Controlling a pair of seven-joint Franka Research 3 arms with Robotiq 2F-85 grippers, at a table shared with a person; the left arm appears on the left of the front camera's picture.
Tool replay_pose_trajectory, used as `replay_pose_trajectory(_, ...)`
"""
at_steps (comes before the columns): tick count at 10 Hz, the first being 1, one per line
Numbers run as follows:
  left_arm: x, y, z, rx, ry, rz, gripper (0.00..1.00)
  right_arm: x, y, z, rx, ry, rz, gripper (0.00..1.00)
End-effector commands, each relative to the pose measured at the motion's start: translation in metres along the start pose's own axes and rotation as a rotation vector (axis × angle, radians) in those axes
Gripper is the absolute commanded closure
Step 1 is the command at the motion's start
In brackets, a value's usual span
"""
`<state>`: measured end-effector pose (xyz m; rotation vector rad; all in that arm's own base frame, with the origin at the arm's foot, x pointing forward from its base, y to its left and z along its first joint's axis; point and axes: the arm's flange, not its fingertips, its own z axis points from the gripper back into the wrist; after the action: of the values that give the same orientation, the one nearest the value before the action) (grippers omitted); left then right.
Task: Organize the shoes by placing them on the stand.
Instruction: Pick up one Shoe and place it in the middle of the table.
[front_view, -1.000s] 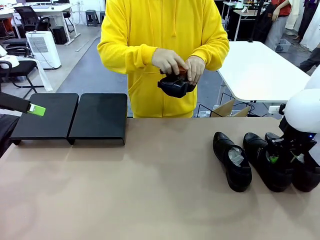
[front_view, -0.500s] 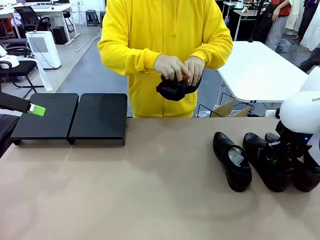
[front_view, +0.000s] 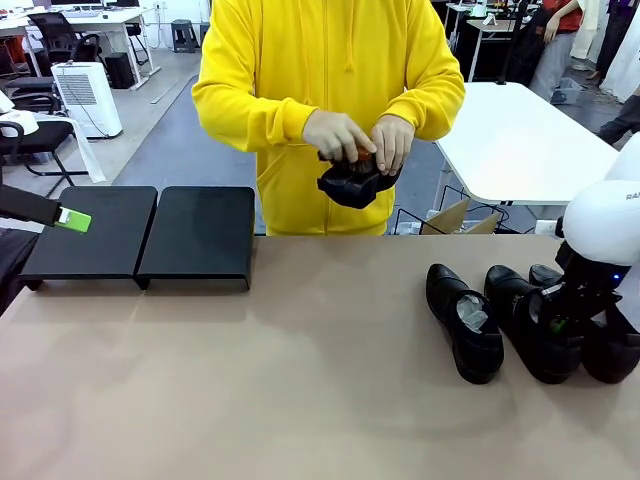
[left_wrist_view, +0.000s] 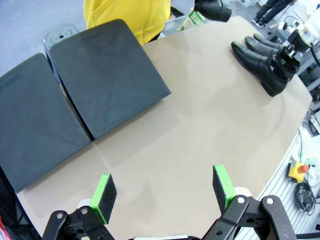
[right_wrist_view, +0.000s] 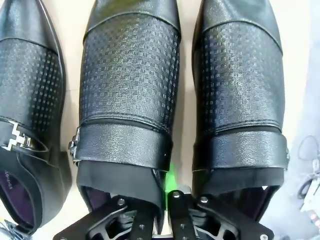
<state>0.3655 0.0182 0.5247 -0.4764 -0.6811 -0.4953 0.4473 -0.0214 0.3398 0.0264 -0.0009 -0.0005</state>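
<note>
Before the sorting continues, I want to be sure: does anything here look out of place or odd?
Nothing is spilled or damaged. One shoe is off the tabletop, in the person's hands, while three shoes lie together on it at the right. The right pincer is shut on the side wall of the middle shoe.

Grey floor (front_view: 180, 150) across the rm, light bright & even. White table (front_view: 510, 140) far R of me, cardboard box (front_view: 455, 217) low beside it. Far L: white air unit (front_view: 87, 98), black office chairs (front_view: 62, 35), white desk (front_view: 95, 18), black stool (front_view: 183, 33).
</note>
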Motion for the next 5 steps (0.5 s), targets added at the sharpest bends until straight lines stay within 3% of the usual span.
replay_pose_trajectory(1, -0.001, 0.001, 0.001, -0.011, -0.004, -0.016, 0.00, 0.002, -0.001, -0.003, 0.024, 0.027, 0.015, 1.00)
replay_pose_trajectory(3, -0.001, 0.001, 0.001, -0.011, -0.004, -0.016, 0.00, -0.004, -0.006, 0.006, 0.009, 0.029, -0.015, 1.00)
replay_pose_trajectory(5, -0.001, 0.001, 0.001, -0.011, -0.004, -0.016, 0.00, -0.019, -0.007, 0.044, 0.004, -0.066, -0.030, 1.00)
